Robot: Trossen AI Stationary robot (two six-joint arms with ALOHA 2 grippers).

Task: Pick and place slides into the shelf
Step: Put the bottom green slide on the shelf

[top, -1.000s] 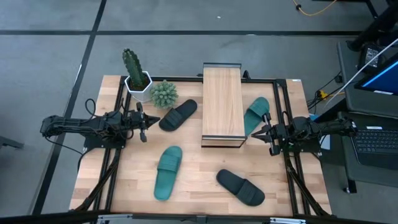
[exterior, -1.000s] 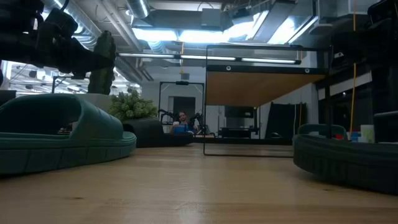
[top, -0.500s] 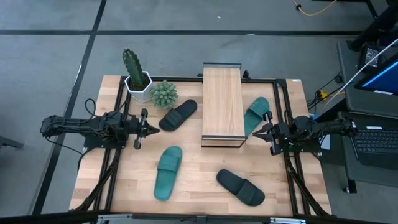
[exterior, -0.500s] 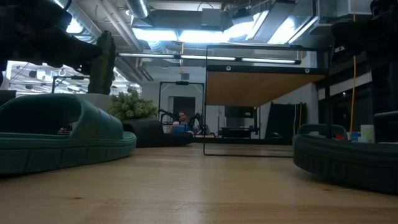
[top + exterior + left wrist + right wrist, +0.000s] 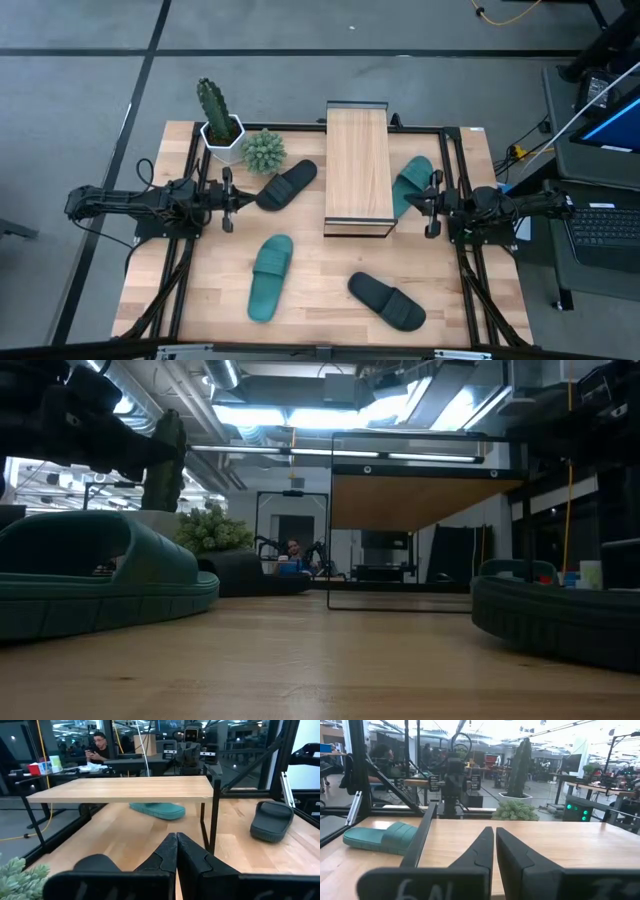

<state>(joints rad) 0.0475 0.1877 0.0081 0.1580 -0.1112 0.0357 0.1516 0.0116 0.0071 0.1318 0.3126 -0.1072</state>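
Observation:
The shelf (image 5: 358, 170) stands in the middle of the table, its plank top on a thin black frame. Flat on their soles lie one black slide (image 5: 287, 184) left of the shelf, one teal slide (image 5: 412, 184) right of it, a second teal slide (image 5: 270, 276) at the near left and a second black slide (image 5: 387, 301) near the front. My left gripper (image 5: 232, 198) hovers shut at the table's left side, pointing level at the shelf (image 5: 125, 790). My right gripper (image 5: 425, 205) hovers shut at the right side, beside the teal slide (image 5: 382, 837).
A potted cactus (image 5: 216, 115) and a small round plant (image 5: 263, 150) stand at the far left corner. Black rails (image 5: 185, 270) run along both sides of the table. Bare wood lies between the two near slides (image 5: 320, 260). A person (image 5: 97, 747) sits beyond the table.
The right gripper has swung a little at the wrist and shifted slightly; the left one is almost as it was. Both stay shut and hold nothing. The slides and the shelf have not moved.

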